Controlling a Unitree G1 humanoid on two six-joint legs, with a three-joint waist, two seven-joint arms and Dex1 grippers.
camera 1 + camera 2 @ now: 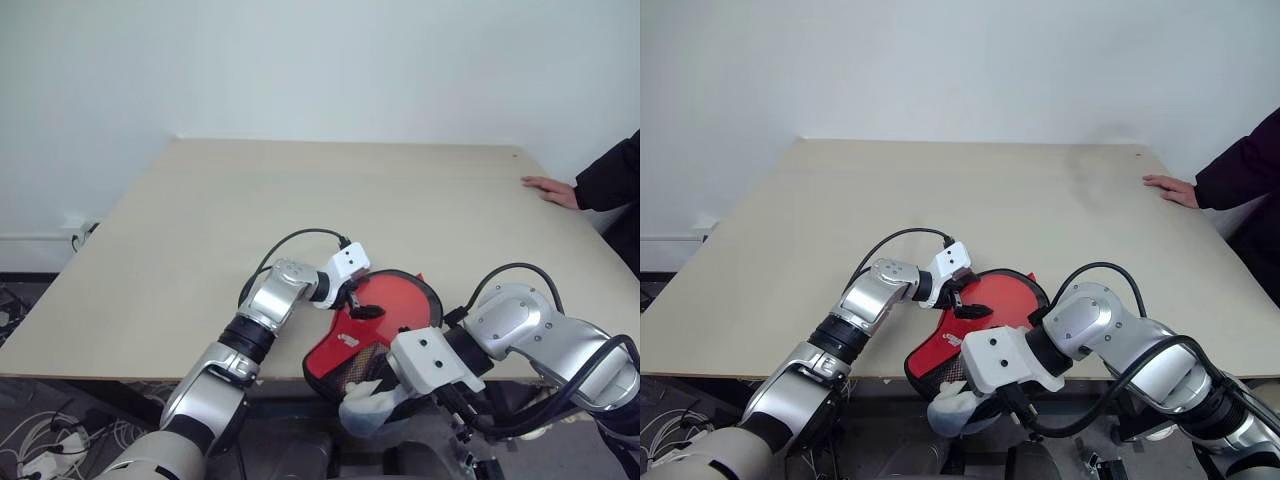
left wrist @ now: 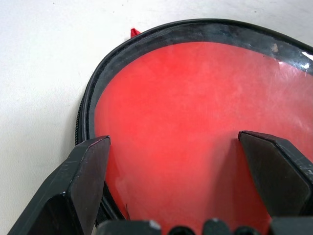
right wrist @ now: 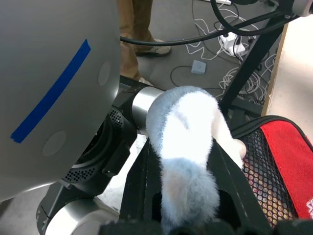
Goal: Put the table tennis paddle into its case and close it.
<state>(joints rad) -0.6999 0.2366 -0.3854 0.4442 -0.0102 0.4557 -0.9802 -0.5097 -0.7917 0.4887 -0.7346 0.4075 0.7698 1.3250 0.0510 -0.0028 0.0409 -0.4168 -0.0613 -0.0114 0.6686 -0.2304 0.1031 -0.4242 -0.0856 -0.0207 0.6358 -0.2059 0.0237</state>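
Observation:
The case [image 1: 392, 300] lies flat at the table's front edge with its red, clear-windowed side up. Its narrow mesh end [image 3: 266, 171] hangs past the edge. A smooth red face shows behind the window [image 2: 195, 112]; I cannot tell whether that is the table tennis paddle, and no handle shows. My left gripper [image 1: 358, 303] hovers over the round part of the case, its fingers [image 2: 83, 171] open and wide apart. Just in front of the table edge at the mesh end, my right gripper [image 3: 188, 166] is shut on a fluffy grey-white ball [image 1: 368, 410].
The pale wooden table [image 1: 300, 200] stretches away behind the case. A person's hand [image 1: 550, 190] with a dark sleeve rests on its far right corner. Cables and a power strip [image 3: 230, 39] lie on the floor below the front edge.

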